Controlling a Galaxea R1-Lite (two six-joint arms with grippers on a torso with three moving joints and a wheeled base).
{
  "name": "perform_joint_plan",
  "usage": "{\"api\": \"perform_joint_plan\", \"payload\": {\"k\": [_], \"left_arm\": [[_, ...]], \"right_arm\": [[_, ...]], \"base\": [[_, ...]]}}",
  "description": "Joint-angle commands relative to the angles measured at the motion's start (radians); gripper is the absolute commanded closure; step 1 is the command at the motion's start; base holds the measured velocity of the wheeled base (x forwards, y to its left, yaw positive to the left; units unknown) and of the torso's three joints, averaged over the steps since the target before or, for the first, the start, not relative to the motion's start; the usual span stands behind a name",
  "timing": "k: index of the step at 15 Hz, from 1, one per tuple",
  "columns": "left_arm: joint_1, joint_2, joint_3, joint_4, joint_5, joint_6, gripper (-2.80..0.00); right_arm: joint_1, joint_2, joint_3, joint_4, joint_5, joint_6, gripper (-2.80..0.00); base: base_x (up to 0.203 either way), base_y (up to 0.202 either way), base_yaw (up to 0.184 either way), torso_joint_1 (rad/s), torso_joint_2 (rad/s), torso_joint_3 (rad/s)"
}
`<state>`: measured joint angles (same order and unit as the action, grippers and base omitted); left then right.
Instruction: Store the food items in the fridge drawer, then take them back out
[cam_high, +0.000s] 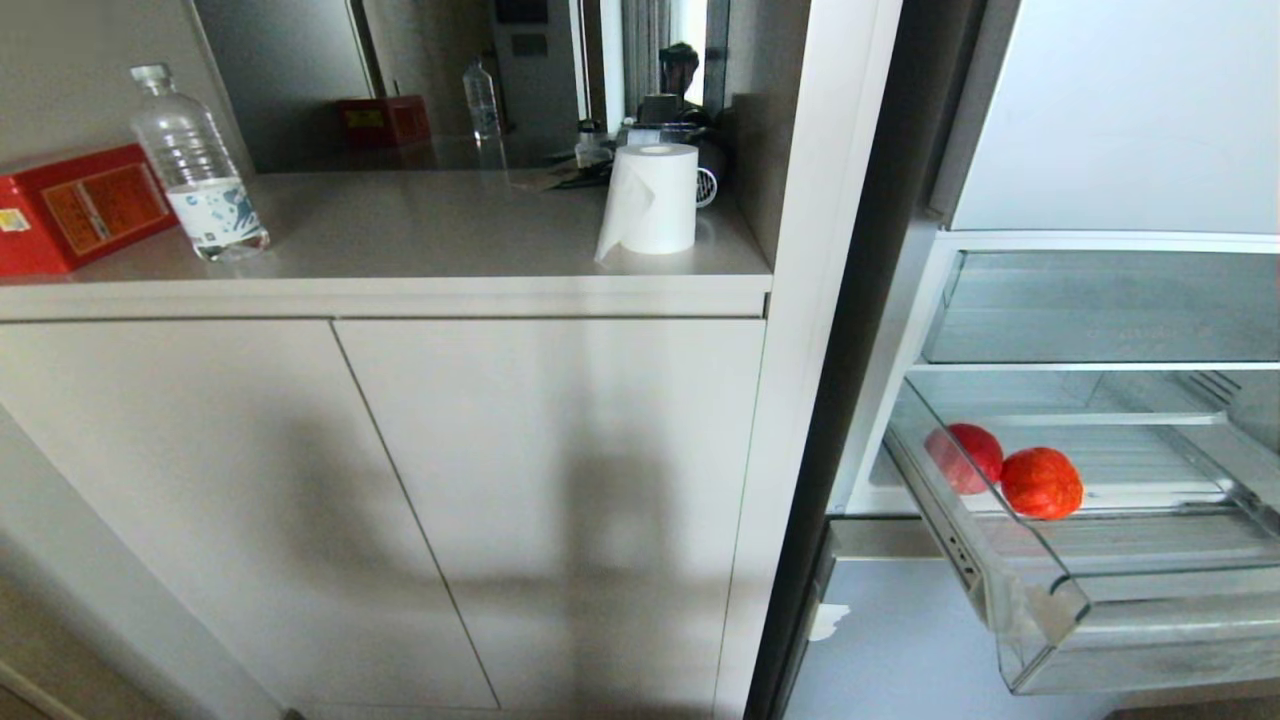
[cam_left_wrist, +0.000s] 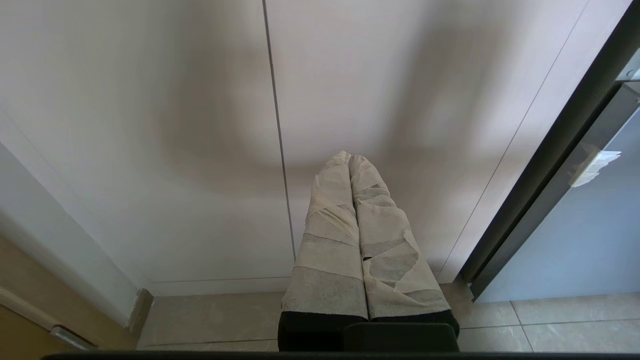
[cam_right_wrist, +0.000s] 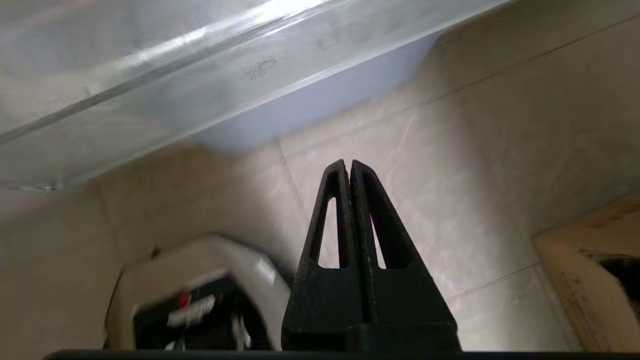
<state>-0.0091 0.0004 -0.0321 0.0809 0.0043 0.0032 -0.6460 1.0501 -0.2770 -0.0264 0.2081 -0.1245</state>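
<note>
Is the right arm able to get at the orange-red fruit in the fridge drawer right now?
Probably yes. The fridge drawer is pulled out, open-topped, the orange-red fruit uncovered. The right gripper, shut, sits in front of the drawer and must rise.

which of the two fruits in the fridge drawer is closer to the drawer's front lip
The orange-red ribbed fruit: it sits nearer the fridge drawer's front than the plain red fruit, which lies beside it, farther back.

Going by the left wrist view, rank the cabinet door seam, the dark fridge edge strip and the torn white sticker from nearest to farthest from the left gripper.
1. Cabinet door seam: just beside the tips of the left gripper.
2. Dark fridge edge strip: off to the side, where the cabinet ends.
3. Torn white sticker: beyond that strip, on the blue-grey fridge front.
</note>
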Motion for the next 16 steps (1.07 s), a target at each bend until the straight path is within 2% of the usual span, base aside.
{"api": "perform_joint_plan", "payload": {"k": [1, 5, 9, 11, 15, 16], "left_arm": [[0.000, 0.000, 0.000, 0.000, 0.000, 0.000, 0.00], [0.000, 0.000, 0.000, 0.000, 0.000, 0.000, 0.00], [0.000, 0.000, 0.000, 0.000, 0.000, 0.000, 0.00], [0.000, 0.000, 0.000, 0.000, 0.000, 0.000, 0.00], [0.000, 0.000, 0.000, 0.000, 0.000, 0.000, 0.00], [0.000, 0.000, 0.000, 0.000, 0.000, 0.000, 0.00]], "right_arm": [[0.002, 0.155, -0.041, 0.000, 0.014, -0.013, 0.00], [0.035, 0.392, -0.207, -0.012, 0.057, -0.004, 0.00], [0.204, 0.601, -0.311, -0.197, 0.084, 0.071, 0.00], [0.262, 0.709, -0.376, -0.265, 0.084, 0.090, 0.00], [0.369, 0.894, -0.592, -0.422, 0.082, 0.220, 0.00], [0.380, 0.926, -0.625, -0.446, 0.080, 0.232, 0.00]], "base": [[0.000, 0.000, 0.000, 0.000, 0.00, 0.000], [0.000, 0.000, 0.000, 0.000, 0.00, 0.000], [0.000, 0.000, 0.000, 0.000, 0.00, 0.000], [0.000, 0.000, 0.000, 0.000, 0.00, 0.000], [0.000, 0.000, 0.000, 0.000, 0.00, 0.000], [0.000, 0.000, 0.000, 0.000, 0.00, 0.000]]}}
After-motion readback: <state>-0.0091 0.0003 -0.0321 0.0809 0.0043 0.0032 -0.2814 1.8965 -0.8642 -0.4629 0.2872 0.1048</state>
